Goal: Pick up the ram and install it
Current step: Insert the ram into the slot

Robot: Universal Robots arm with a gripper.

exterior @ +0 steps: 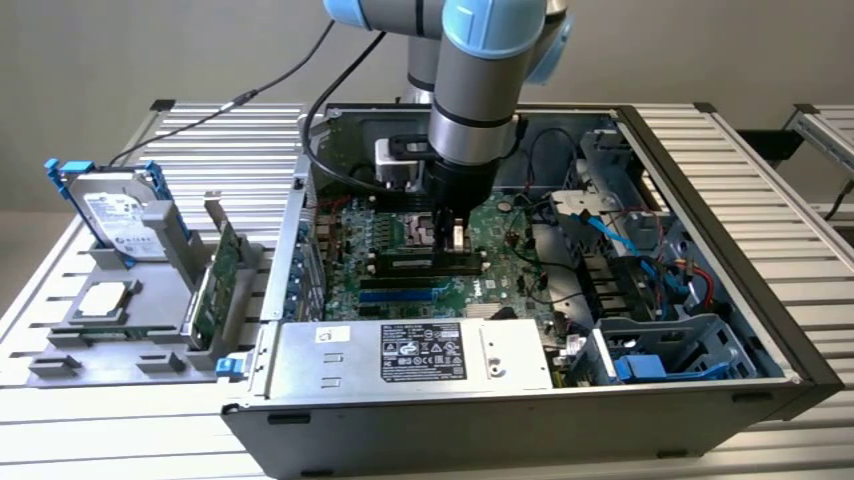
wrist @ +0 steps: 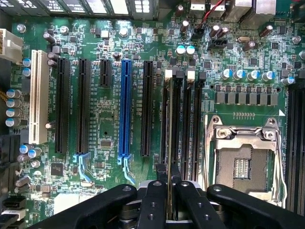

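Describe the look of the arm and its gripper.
The arm is a grey metal tube with light-blue joint caps, ending in a black wrist section. A black cable loops off it. The gripper is black, with chunky angled fingers dotted with small screw holes.

One open computer case (exterior: pixel 787 370) is sitting on the desk (exterior: pixel 80 430). Inside it one motherboard (wrist: pixel 109 124) is showing one blue slot (wrist: pixel 126 109), one white slot (wrist: pixel 38 102), and one empty processor socket (wrist: pixel 242 167). One hard drive (exterior: pixel 118 215) is standing outside.
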